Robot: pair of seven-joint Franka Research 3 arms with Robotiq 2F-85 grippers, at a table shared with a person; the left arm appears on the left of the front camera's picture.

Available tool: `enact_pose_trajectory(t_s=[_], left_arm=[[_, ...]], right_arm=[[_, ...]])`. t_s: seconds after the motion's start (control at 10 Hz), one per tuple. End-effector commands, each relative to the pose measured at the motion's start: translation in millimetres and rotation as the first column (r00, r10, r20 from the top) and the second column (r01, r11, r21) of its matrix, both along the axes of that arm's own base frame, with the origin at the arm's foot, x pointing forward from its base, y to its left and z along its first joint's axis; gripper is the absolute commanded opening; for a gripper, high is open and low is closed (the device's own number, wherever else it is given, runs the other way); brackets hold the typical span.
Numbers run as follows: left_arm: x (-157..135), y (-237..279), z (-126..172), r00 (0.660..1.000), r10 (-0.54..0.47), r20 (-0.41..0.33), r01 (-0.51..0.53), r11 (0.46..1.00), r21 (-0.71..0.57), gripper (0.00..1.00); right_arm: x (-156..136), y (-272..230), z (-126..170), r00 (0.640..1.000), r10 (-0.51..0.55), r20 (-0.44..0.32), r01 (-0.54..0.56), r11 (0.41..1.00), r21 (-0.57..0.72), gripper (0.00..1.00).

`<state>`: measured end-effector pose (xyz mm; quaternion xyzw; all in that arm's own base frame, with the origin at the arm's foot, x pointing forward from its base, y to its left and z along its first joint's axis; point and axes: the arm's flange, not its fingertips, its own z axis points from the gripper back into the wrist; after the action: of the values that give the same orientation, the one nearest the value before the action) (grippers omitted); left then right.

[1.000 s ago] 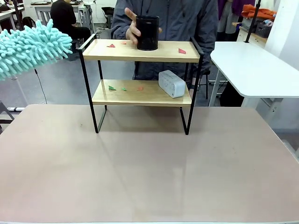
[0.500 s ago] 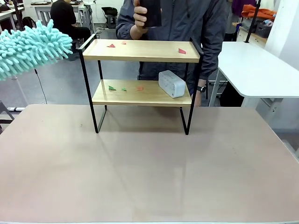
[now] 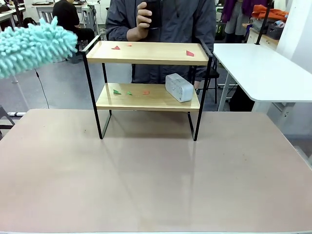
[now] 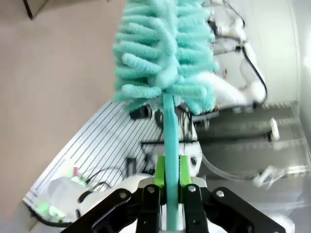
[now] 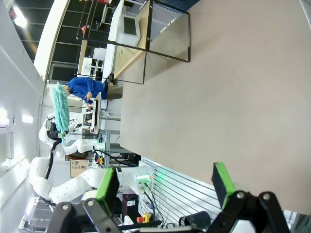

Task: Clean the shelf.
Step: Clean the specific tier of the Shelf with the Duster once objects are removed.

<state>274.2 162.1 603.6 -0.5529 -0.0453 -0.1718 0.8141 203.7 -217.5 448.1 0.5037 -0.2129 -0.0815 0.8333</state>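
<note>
A pinkish-brown table (image 3: pixel 156 185) is seen running out toward a person at the far side, w/ a white table (image 3: pixel 263 73) at far right. The shelf (image 3: pixel 146 100) is stood upright at the far middle of the tabletop. Its long axis is laid left-right and its open front is faced toward the near edge. Small red and green paper scraps (image 3: pixel 117 91) are scattered on both boards, and a grey box (image 3: pixel 179 87) is set at an angle toward the right end of the lower board. A black cup (image 3: pixel 155 12) is held above the shelf in the person's hand (image 3: pixel 143 17).

A teal fluffy duster (image 3: pixel 34 46) is seen at far left, approx. level w/ the top board – head pointed right toward the shelf's top-left corner, apart from it. The left gripper (image 4: pixel 171 170) is clamped on the duster's handle, which is lined up w/ the fingers. The right gripper (image 5: pixel 164 184) is held w/ jaws spread wide, nothing between the pads.
</note>
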Motion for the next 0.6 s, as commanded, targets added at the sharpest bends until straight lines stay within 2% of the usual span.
enact_pose_trajectory(t_s=[0.0, 0.1, 0.2, 0.3, 0.4, 0.5], left_arm=[[11, -67, 63, 0.941, 0.325, -0.098, -0.314, 0.943, 0.109, 0.12], [25, -97, 84, 0.926, 0.355, -0.128, -0.331, 0.927, 0.175, 0.12], [43, -131, 96, 0.903, 0.423, -0.078, -0.395, 0.887, 0.239, 0.12], [52, -157, 101, 0.929, 0.368, -0.023, -0.354, 0.908, 0.224, 0.12], [55, -167, 106, 0.920, 0.390, -0.034, -0.377, 0.906, 0.192, 0.12], [56, -166, 107, 0.881, 0.471, -0.042, -0.458, 0.872, 0.171, 0.12]], right_arm=[[1, -1, 1, 0.999, 0.006, 0.032, -0.006, 1.000, 0.002, 1.00], [1, -1, 1, 0.999, 0.006, 0.032, -0.006, 1.000, 0.002, 1.00], [1, -1, 1, 0.999, 0.006, 0.032, -0.006, 1.000, 0.002, 1.00], [1, -1, 1, 0.999, 0.006, 0.032, -0.006, 1.000, 0.002, 1.00], [1, -1, 1, 0.999, 0.006, 0.032, -0.006, 1.000, 0.002, 1.00], [1, -1, 1, 0.999, 0.006, 0.032, -0.006, 1.000, 0.002, 1.00]])
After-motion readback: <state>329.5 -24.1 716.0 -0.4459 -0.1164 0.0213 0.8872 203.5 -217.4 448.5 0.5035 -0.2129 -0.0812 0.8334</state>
